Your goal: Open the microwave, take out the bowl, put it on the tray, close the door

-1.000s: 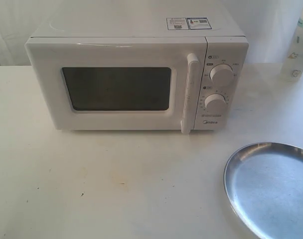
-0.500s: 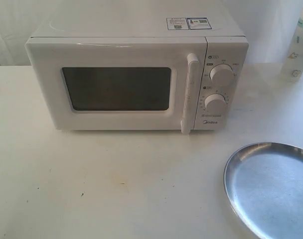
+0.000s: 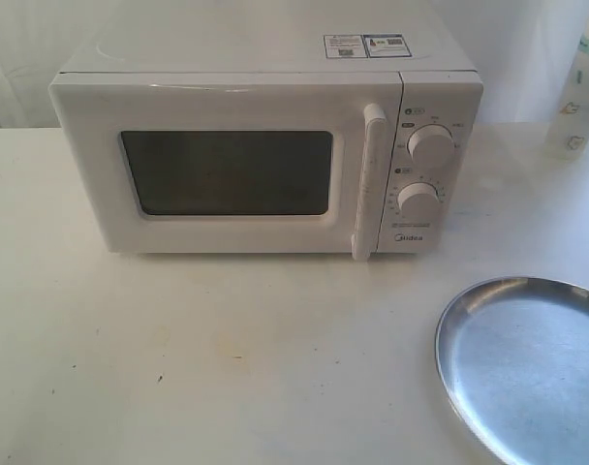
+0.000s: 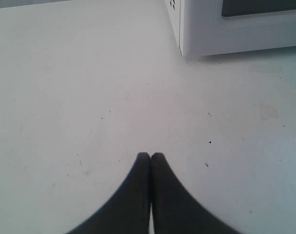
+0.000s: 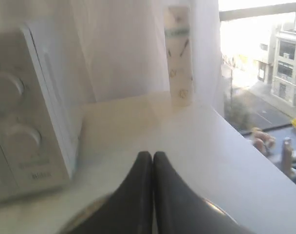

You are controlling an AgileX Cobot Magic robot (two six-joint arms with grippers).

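The white microwave (image 3: 265, 145) stands at the back of the table with its door (image 3: 217, 170) closed; the vertical bar handle (image 3: 369, 179) sits beside the two dials. The bowl is hidden from view. A shiny silver tray (image 3: 527, 363) lies at the front right. No arm shows in the exterior view. My left gripper (image 4: 150, 156) is shut and empty over bare table, with a microwave corner (image 4: 196, 34) beyond it. My right gripper (image 5: 152, 155) is shut and empty above the tray rim (image 5: 213, 207), the microwave's dial side (image 5: 26, 126) off to one side.
A tall white bottle (image 3: 577, 92) stands at the back right near the table edge, also seen as the bottle (image 5: 178, 53) in the right wrist view. The table's right edge (image 5: 255, 151) borders a window.
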